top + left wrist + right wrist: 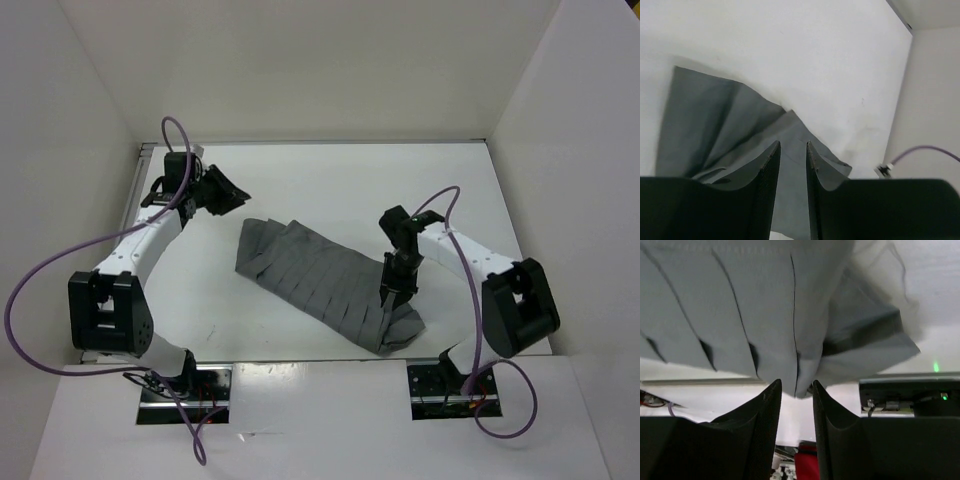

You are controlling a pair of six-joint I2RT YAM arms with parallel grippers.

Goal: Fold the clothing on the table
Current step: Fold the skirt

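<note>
Bright, even, diffuse overhead light. Soft shadow under the clothing (325,285), darkest at its right end. Overhead view sharp; wrist views blurry close to the clothing.

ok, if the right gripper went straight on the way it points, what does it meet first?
The grey skirt: the right gripper points at a pleated edge just beyond its fingertips. The gap is unclear, so it may be touching.

Robot lab cell: bare white surface (330,185) boxed by white walls (300,70); arm bases (185,385) bolted at its near edge, loose purple cabling (176,119).
</note>
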